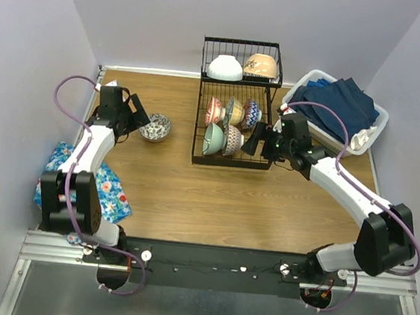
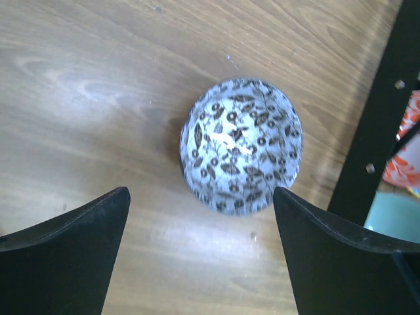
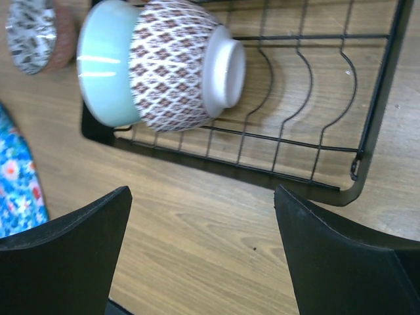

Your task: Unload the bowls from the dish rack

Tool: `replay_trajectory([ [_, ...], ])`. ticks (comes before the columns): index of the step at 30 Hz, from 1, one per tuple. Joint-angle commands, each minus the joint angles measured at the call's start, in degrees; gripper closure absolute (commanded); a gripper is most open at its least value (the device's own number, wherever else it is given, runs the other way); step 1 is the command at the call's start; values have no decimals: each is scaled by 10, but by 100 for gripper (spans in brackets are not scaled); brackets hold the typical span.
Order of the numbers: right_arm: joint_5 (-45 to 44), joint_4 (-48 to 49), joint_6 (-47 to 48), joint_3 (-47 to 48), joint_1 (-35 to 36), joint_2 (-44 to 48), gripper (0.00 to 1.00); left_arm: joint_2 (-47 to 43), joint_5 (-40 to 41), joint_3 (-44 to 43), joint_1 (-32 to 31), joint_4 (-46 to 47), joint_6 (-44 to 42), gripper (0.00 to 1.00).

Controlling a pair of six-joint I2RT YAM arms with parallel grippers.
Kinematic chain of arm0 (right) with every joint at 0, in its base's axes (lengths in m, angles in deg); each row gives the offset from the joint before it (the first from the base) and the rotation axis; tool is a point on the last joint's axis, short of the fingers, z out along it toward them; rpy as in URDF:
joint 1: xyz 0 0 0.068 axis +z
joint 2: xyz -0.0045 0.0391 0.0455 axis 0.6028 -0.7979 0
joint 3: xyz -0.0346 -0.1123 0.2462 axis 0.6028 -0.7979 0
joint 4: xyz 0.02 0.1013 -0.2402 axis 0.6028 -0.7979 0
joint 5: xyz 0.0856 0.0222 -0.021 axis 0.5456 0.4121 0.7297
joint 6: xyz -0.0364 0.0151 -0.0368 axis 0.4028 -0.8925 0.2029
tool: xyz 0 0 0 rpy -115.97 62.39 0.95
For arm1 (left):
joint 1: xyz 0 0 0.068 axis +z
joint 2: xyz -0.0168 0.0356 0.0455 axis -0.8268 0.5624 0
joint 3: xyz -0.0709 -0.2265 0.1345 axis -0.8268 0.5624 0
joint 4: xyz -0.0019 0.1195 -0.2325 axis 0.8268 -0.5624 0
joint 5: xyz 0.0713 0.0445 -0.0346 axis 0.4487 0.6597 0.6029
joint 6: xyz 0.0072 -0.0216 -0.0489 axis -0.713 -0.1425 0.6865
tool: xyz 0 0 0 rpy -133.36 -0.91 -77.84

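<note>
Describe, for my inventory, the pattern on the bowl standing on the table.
The bowl is white with a dark leaf-and-flower print; the left wrist view shows it best.

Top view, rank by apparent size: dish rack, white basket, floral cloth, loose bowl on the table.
1. Dish rack, largest.
2. White basket and floral cloth: similar spread, and the left arm covers part of the cloth, so unranked.
3. Patterned bowl on the table, clearly smallest.
</note>
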Motion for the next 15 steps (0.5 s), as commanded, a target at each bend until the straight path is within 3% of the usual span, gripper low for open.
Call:
replay_trajectory([
  [1,-55,16,-28,27,5,-39,3,-96,26,53,-13,-2,-45,1],
  [15,-78,24,-48,95,25,-120,3,-322,7,194,-118,8,-136,1],
])
